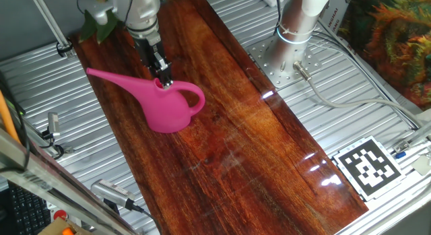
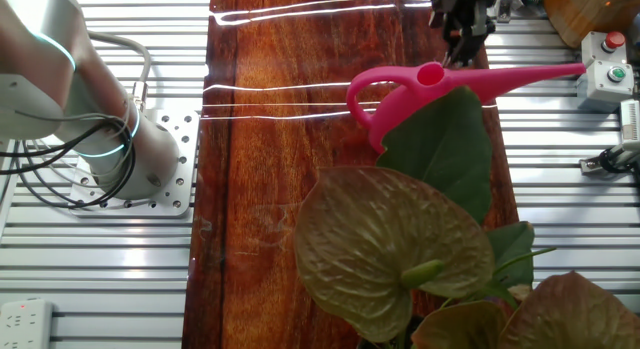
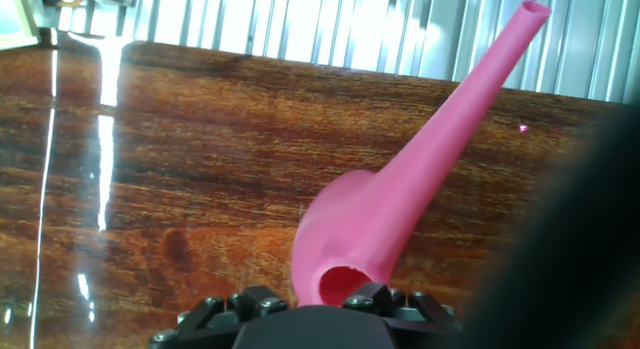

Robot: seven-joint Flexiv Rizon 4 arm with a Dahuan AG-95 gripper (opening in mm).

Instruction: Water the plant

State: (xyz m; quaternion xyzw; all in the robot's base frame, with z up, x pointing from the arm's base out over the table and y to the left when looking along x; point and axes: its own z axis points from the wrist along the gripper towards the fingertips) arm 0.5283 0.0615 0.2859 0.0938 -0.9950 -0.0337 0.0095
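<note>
Jaws at the rim of the pink watering can [image 1: 168,104] on the wooden worktop [image 1: 256,147].
The gripper [image 1: 163,80] stood over the can's filling hole, jaws open at its rim. The plant [image 2: 440,159] sat at the worktop's end just beside the can, its leaves overlapping the can's body in the other fixed view, apart from the jaws.

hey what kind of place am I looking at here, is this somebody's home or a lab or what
Most likely a robotics lab bench, not a home. A robot arm base is bolted to a ribbed metal table, a printed marker tag lies on it, and a gripper is at a pink watering can.
</note>
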